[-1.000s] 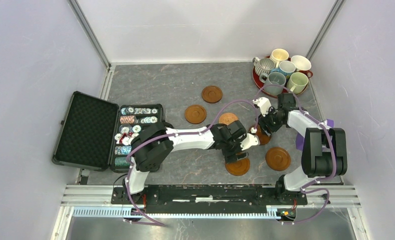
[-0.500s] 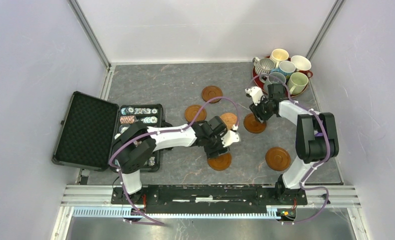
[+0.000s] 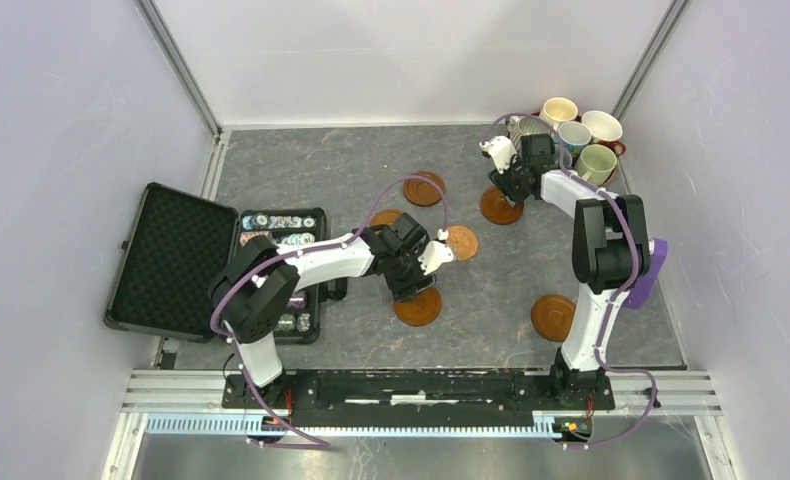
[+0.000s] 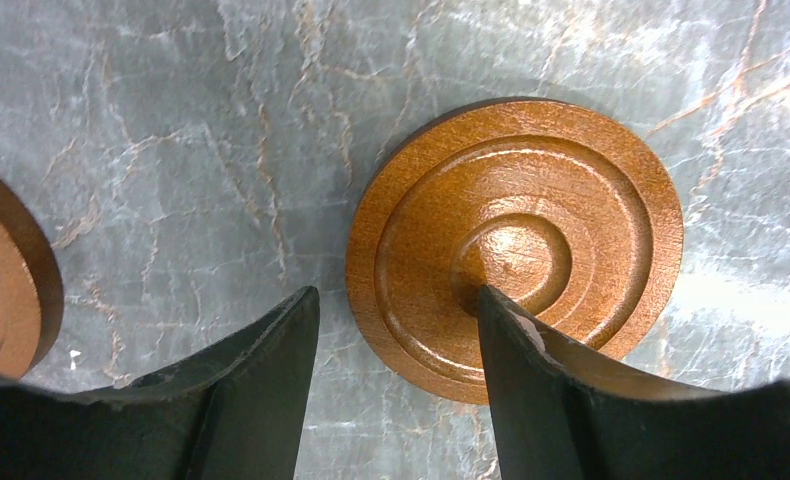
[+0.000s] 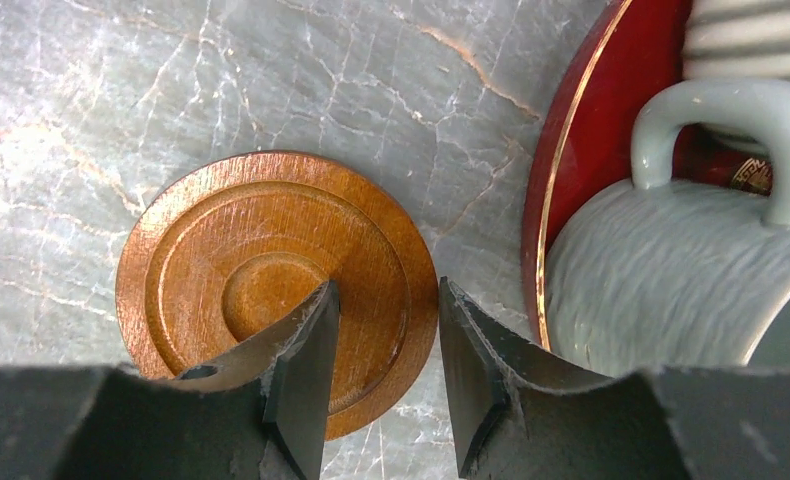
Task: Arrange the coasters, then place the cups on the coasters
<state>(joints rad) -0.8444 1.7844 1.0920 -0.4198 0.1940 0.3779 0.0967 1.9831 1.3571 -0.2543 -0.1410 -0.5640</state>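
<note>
My left gripper (image 4: pixel 396 292) is partly open over the front coaster (image 4: pixel 516 240). One finger sits outside the rim on the desk (image 4: pixel 151 150) and the other rests against the sunken centre. This coaster lies flat near the front middle of the desk. I judge it thin, stiff and light, with a glossy, slippery face. The best hold is across the rim band, since nothing can get under it. My right gripper (image 5: pixel 386 285) appears partly open the same way over the back coaster (image 5: pixel 241 280), which lies flat just beside the red tray (image 5: pixel 581 150). The cups (image 3: pixel 574 133) stand crowded on that tray, and a pale mug (image 5: pixel 651 260) is near my right finger. I judge the cups heavier, glazed and brittle. They should be taken by the wall or handle, without knocking their neighbours.
</note>
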